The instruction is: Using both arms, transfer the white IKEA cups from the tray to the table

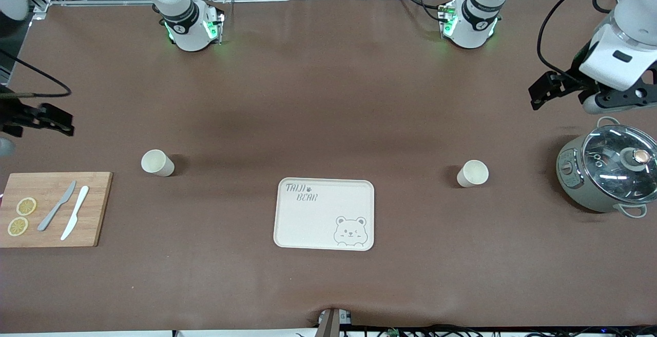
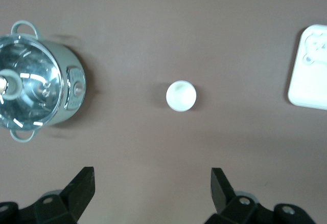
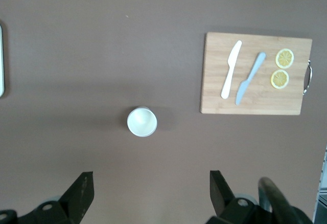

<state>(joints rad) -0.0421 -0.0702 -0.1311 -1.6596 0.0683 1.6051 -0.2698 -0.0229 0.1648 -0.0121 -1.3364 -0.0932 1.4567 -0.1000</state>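
Two cream-white cups stand upright on the brown table, one on each side of the bear-printed tray [image 1: 324, 214]. One cup [image 1: 157, 163] is toward the right arm's end and shows in the right wrist view [image 3: 142, 121]. The other cup [image 1: 472, 173] is toward the left arm's end and shows in the left wrist view [image 2: 181, 95]. My left gripper [image 1: 545, 91] hangs open and empty over bare table between that cup and the pot, jaws wide apart [image 2: 152, 175]. My right gripper [image 1: 54, 120] hangs open and empty over bare table beside the cutting board [image 3: 152, 178].
A grey-green pot with a glass lid [image 1: 608, 173] stands at the left arm's end, also in the left wrist view [image 2: 36, 88]. A wooden cutting board [image 1: 92, 209] with two knives and two lemon slices lies at the right arm's end, also in the right wrist view [image 3: 255, 101].
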